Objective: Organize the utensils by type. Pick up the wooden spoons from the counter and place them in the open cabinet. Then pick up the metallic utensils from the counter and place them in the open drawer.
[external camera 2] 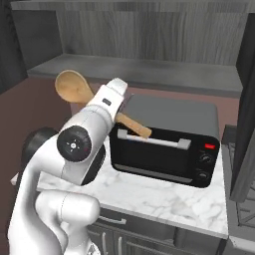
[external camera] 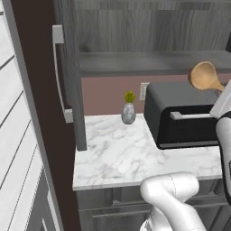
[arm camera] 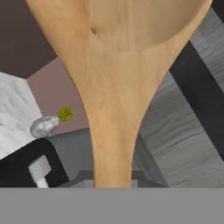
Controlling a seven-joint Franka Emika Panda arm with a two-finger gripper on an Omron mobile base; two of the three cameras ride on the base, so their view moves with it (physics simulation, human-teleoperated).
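Large wooden spoon (external camera 2: 74, 88) is carried in the air above the toaster oven (external camera 2: 167, 142), bowl up and toward the open cabinet (external camera: 149, 43), handle running down past the hand to the oven's top front edge in the right base view. Bowl sits just below the cabinet's grey shelf (external camera 2: 149, 72) level, not on it. Gripper (external camera 2: 115, 102) is clamped on the spoon's handle; finger tips show on both sides of the handle at the bottom of the hand view, where the neck and bowl (arm camera: 116, 65) rise from the bottom edge. Toaster oven stands on the counter (external camera: 117, 158); a small vase (external camera: 128, 113) with a green sprig stands on the marble left of the oven, against the back wall.
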